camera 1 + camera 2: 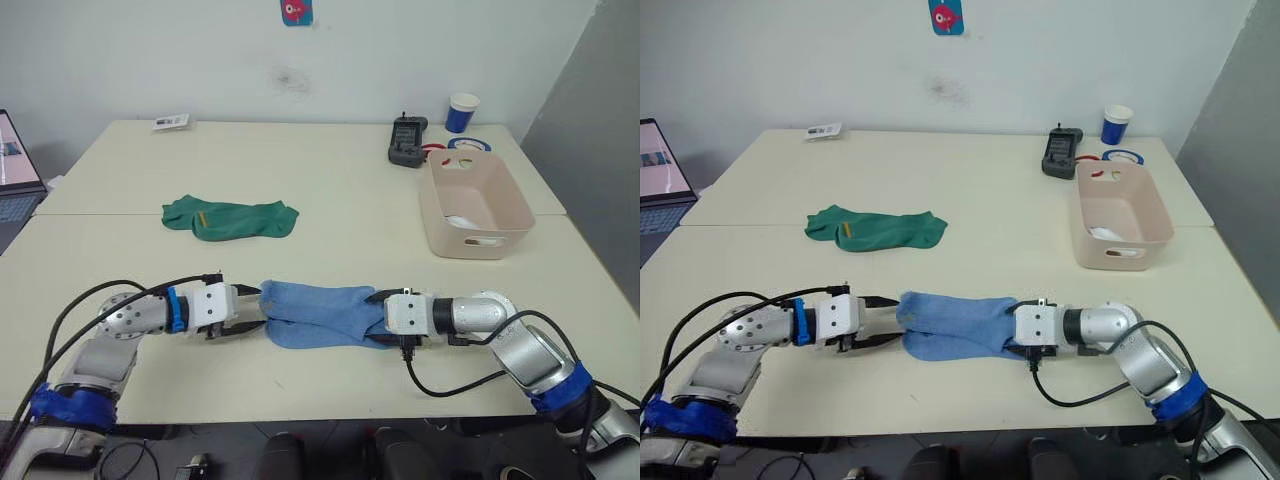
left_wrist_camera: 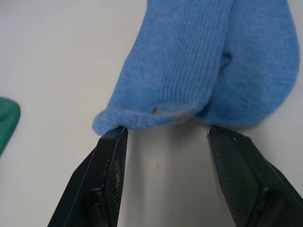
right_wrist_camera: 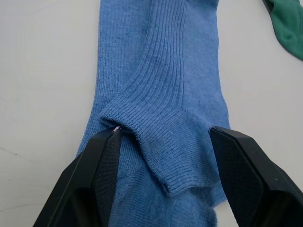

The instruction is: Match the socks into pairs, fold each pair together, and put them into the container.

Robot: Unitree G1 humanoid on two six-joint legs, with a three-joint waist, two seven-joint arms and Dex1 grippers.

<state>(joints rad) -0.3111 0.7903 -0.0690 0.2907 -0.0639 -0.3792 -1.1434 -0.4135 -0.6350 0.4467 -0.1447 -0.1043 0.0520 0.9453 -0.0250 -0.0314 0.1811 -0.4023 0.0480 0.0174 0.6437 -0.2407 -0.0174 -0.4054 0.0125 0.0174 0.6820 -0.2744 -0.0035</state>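
At lower left of the head view, the left end effector (image 1: 250,313) points right, its fingers (image 2: 111,161) spread apart at the left end of the light blue socks (image 1: 320,314). These lie stacked at lower centre on the tabletop (image 1: 330,190), long axis left to right. The right end effector (image 1: 385,322) points left, fingers parted over their ribbed cuff end. The dark green socks (image 1: 232,218) lie left of centre, also lengthwise left to right. The container (image 1: 472,205) stands at right.

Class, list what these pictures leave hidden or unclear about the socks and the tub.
- Pale beige-pink plastic tub: head views, its near wall hides most of the white contents.
- Light blue socks: stacked, so the lower one is partly covered.
- Dark green socks: overlapped; yellow mark too small to read.
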